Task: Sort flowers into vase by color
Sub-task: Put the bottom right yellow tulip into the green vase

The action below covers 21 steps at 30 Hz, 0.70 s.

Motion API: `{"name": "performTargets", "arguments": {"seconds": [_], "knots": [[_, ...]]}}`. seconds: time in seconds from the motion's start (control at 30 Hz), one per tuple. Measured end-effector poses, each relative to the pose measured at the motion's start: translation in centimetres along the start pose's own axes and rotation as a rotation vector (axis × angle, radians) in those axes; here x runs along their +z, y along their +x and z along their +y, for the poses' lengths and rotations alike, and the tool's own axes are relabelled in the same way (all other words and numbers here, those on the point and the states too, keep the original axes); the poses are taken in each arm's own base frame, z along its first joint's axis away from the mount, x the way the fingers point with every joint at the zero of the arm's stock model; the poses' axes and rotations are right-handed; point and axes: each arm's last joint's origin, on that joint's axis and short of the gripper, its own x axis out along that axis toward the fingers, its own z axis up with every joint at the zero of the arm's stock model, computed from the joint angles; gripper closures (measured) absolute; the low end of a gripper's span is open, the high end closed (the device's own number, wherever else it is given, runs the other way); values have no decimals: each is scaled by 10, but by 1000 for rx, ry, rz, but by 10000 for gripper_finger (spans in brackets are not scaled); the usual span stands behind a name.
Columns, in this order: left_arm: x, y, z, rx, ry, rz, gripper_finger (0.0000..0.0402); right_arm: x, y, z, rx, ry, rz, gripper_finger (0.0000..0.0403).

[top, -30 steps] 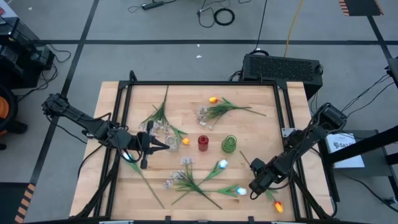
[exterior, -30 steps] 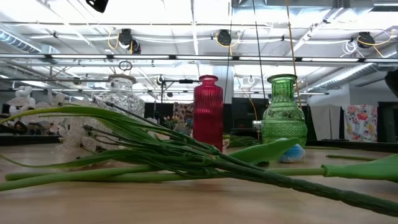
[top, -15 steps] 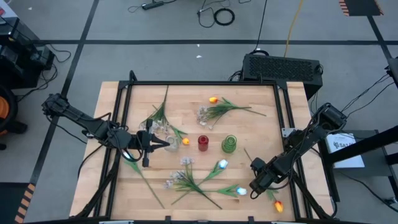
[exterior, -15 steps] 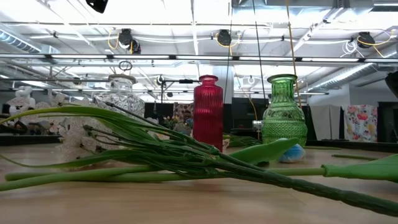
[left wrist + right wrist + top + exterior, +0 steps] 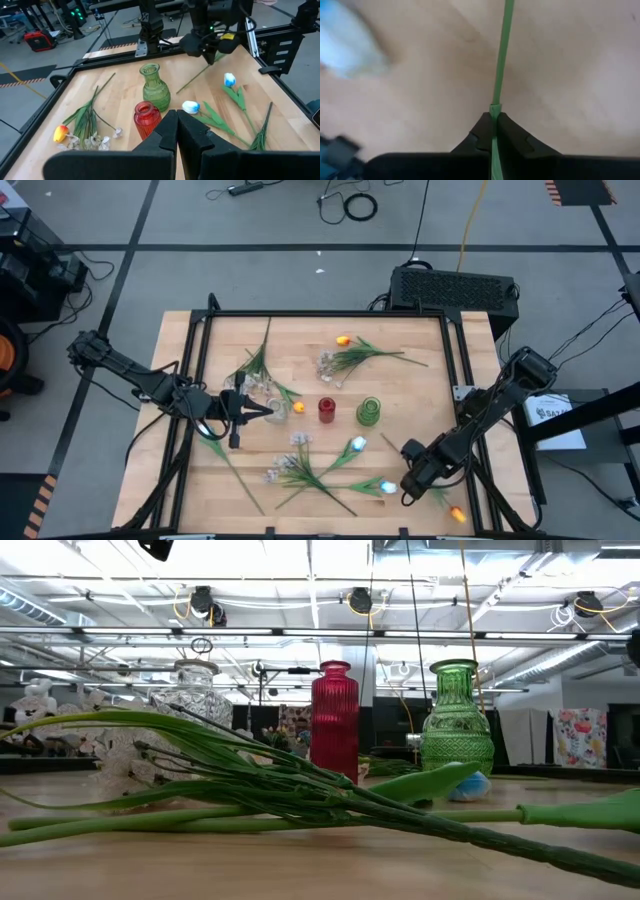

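Blurred pale-blue tulip [image 5: 347, 42] at the right wrist view's edge (green stem [image 5: 501, 60] cut off).

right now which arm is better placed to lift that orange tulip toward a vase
Right. The right gripper is shut on the orange tulip's green stem, bloom near the table's front right corner. The left gripper is shut and empty beside the clear vase.

high: overhead | low: table-level – both share red vase [image 5: 326, 409]

Left end effector [image 5: 268, 409] closed mid-table, right end effector [image 5: 405, 490] clamped low, near front-right corner
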Motion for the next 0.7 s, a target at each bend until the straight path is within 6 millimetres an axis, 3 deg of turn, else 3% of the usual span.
{"name": "performTargets", "arguments": {"seconds": [0.23, 0.53, 0.7], "knots": [[0, 0, 0, 0, -4, -4, 391, -6, -33, 25, 45, -74, -3, 401], [12, -1, 0, 1, -61, -116, 391, -16, -97, 69, 281, -250, -35, 401], [19, 3, -1, 2, -86, -188, 373, -12, -130, 75, 291, -250, -49, 401]]}}
